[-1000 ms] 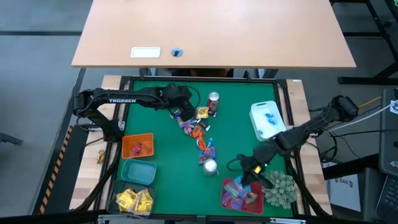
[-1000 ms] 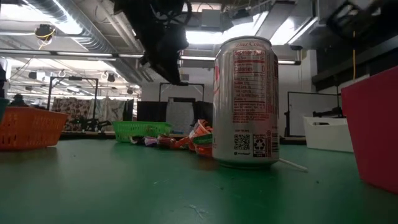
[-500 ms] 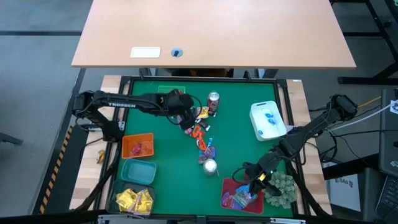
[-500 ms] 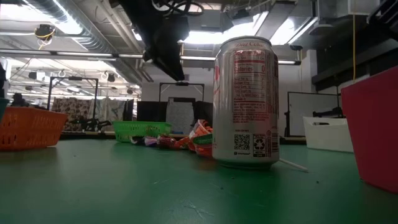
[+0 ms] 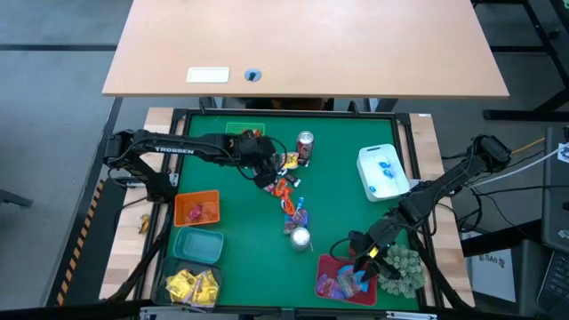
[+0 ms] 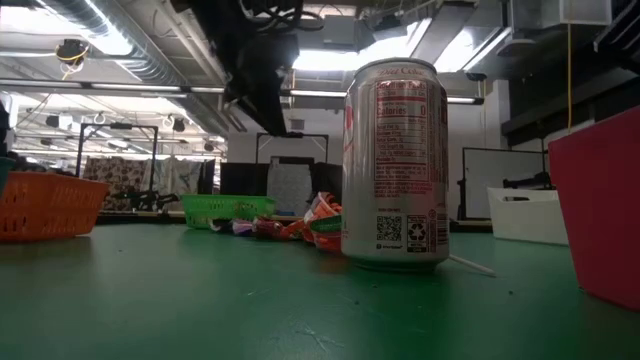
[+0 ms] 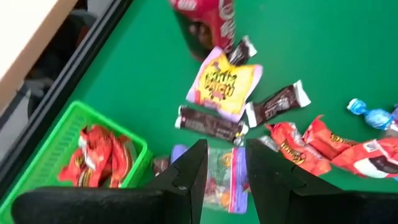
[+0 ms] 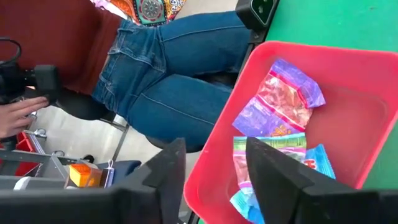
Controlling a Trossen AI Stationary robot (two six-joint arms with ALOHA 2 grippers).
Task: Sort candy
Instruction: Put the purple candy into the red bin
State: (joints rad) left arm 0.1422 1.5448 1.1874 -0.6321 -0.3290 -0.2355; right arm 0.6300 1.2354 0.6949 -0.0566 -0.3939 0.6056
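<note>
A: Where is the candy (image 5: 286,194)?

B: A loose trail runs down the middle of the green mat (image 5: 338,191), from one drink can (image 5: 305,145) to a second can (image 5: 300,237). More is sorted in five bins: orange (image 5: 196,209), black (image 5: 198,244), green (image 7: 93,158), white (image 5: 382,172) and a red bin (image 5: 331,276).

A: And the grippers?

B: The left gripper (image 7: 222,169) hovers over the trail's far end, fingers parted, empty. The right gripper (image 8: 214,163) hangs above the red bin, fingers spread, empty, beside a spiky plant (image 5: 402,269). A person (image 8: 155,81) sits beyond.
</note>
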